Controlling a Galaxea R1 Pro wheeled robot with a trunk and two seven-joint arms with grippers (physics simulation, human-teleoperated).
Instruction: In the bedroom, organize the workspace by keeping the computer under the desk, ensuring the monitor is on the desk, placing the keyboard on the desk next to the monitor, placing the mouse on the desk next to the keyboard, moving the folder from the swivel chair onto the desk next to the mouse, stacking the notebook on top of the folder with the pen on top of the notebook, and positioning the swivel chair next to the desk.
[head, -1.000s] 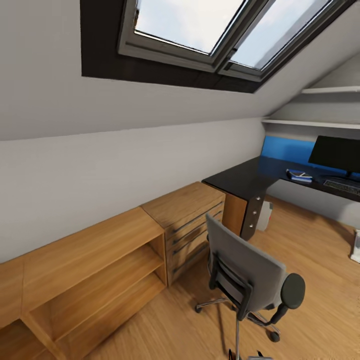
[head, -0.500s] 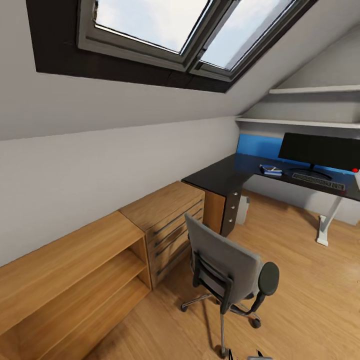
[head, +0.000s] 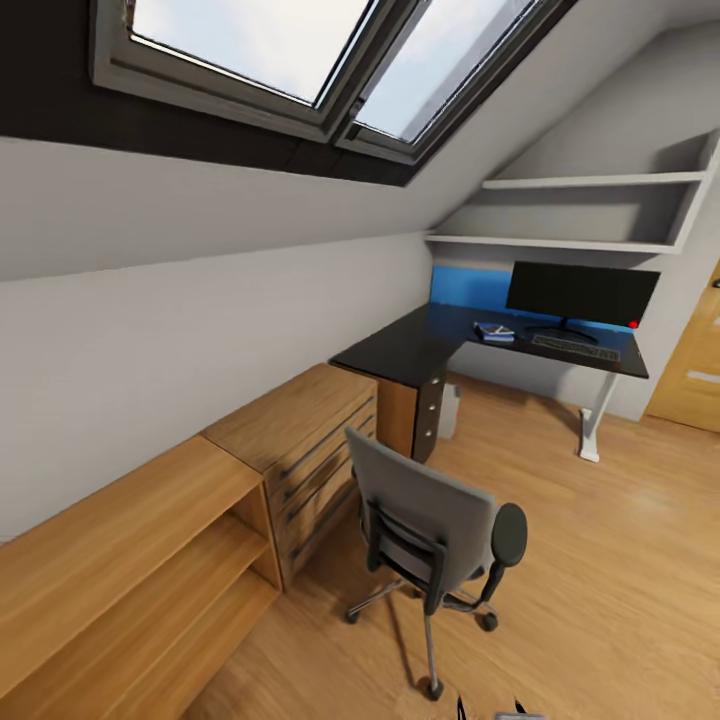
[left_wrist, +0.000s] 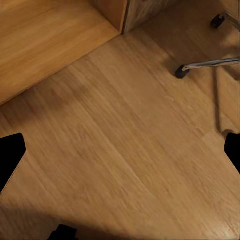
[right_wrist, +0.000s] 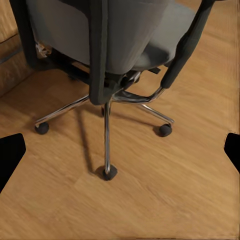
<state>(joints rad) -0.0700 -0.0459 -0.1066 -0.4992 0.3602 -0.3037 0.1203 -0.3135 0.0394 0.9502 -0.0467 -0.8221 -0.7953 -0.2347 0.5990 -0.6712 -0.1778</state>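
Note:
The grey swivel chair (head: 432, 527) stands on the oak floor with its back to me, well short of the desk (head: 400, 350). On the glossy black desk top are the black monitor (head: 581, 293), the dark keyboard (head: 575, 348) in front of it, and the blue folder (head: 494, 333) with something small on top. The mouse and the pen are too small to make out. The pale computer (head: 450, 411) stands under the desk. My right gripper (right_wrist: 120, 152) hangs open behind the chair's chrome base (right_wrist: 107, 131). My left gripper (left_wrist: 120, 155) is open over bare floor.
Low oak cabinets (head: 300, 435) and open oak shelves (head: 130, 570) line the wall to the left of the chair. An oak door (head: 692, 370) stands at the far right. A chair caster (left_wrist: 180, 73) shows in the left wrist view. Open floor lies right of the chair.
The head view has swung right, so the whole picture shifted left; the desk's far end and the door came into view. The chair and desk items have not moved.

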